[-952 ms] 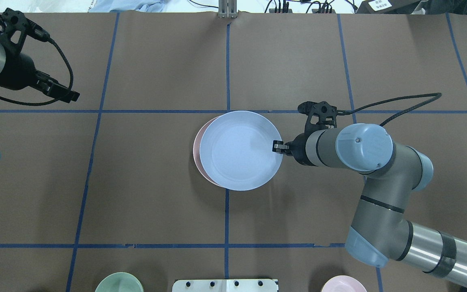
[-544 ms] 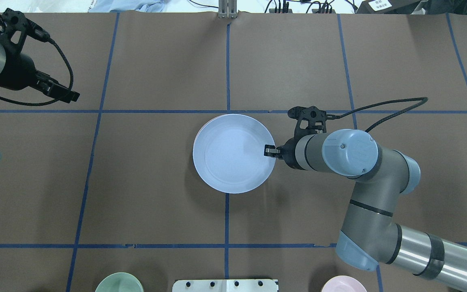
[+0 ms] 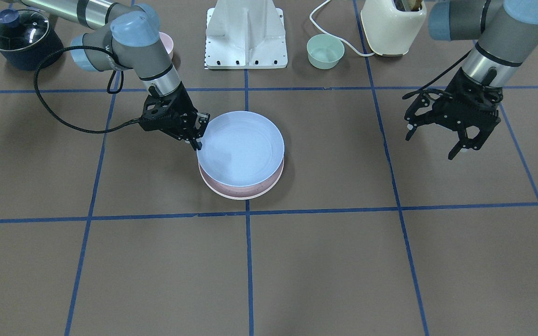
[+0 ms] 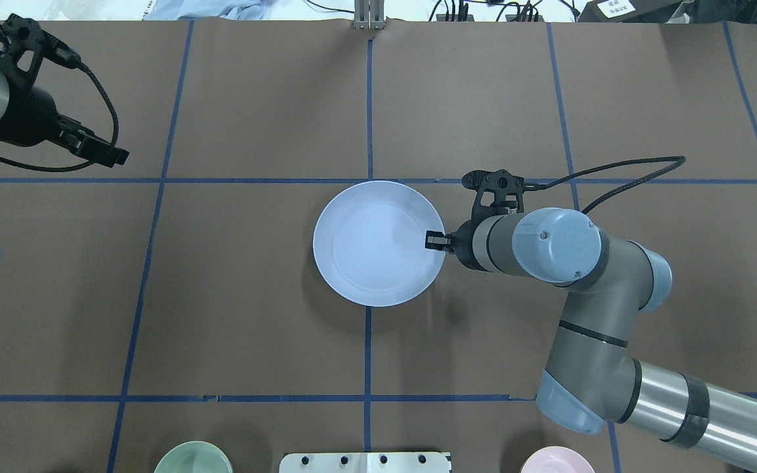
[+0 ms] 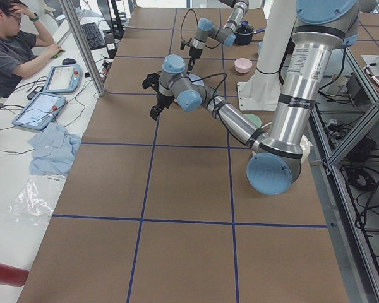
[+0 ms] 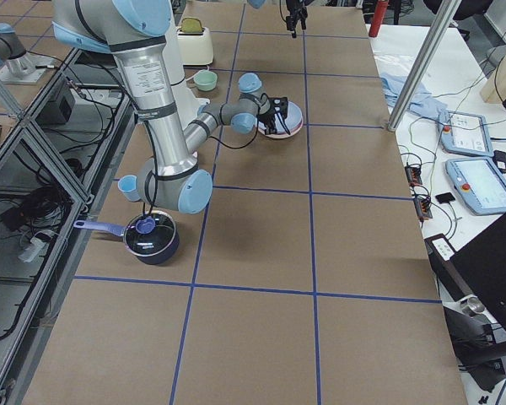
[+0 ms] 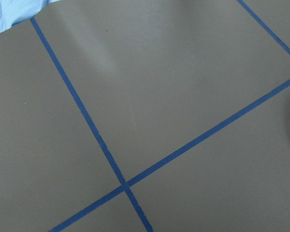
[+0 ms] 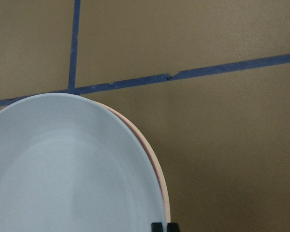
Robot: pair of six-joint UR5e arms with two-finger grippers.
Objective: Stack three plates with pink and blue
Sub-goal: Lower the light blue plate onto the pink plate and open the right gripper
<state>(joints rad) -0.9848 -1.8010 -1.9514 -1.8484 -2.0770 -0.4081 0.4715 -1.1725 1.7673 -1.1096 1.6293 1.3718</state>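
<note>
The right gripper (image 4: 430, 240) pinches the rim of the round light blue plastic plate (image 4: 378, 243), just above the round pink plastic plate (image 3: 245, 191) mid-table. Next it should let go. The left gripper (image 3: 432, 142) hangs spread.

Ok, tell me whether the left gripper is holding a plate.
No: in the front-facing view the left gripper hangs open and empty, well apart from the blue plate.

A small green bowl (image 3: 325, 51) sits near a cream toaster (image 3: 392, 25), with a lidded dark pot (image 3: 22, 39) well apart.
</note>
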